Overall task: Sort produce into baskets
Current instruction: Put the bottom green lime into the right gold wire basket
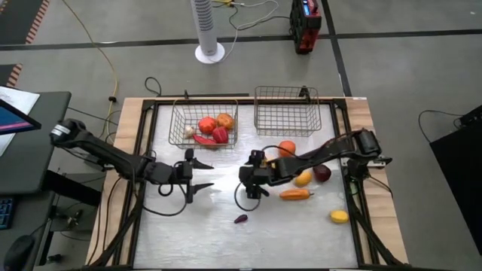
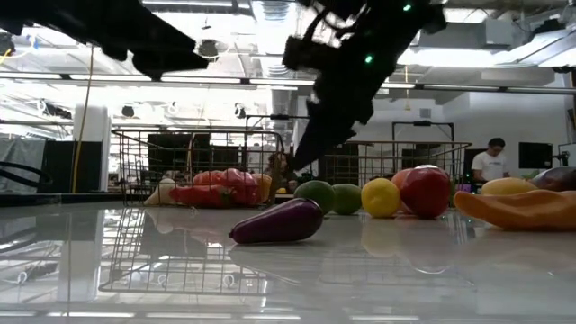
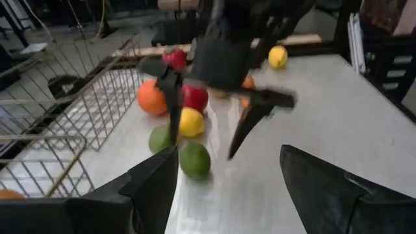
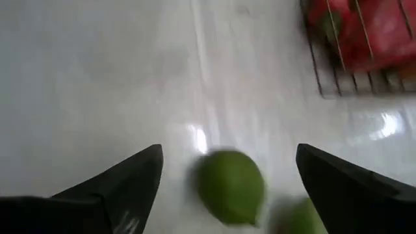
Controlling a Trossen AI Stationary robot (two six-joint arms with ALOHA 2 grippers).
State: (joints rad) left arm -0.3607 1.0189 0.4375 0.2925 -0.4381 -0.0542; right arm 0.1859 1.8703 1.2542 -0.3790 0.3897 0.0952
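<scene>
My right gripper (image 1: pixel 251 178) is open at mid-table and slants down over two green limes (image 4: pixel 231 185) (image 3: pixel 160 138). One lime lies between its spread fingers in the right wrist view, untouched. My left gripper (image 1: pixel 202 175) is open and empty, facing the right gripper across a short gap. The left basket (image 1: pixel 178 128) holds red and orange pieces. The right basket (image 1: pixel 286 111) looks empty. On the table lie an orange (image 1: pixel 287 148), a lemon (image 1: pixel 303 178), a dark red apple (image 1: pixel 322 174), an orange carrot-like piece (image 1: pixel 295 194), a yellow piece (image 1: pixel 339 217) and a purple eggplant (image 1: pixel 241 219).
Both baskets stand side by side at the table's far edge. The loose produce lies under and to the right of my right arm. Cables loop in the air at both grippers. A person (image 2: pixel 491 162) stands in the room behind. Bare table shows at the near left.
</scene>
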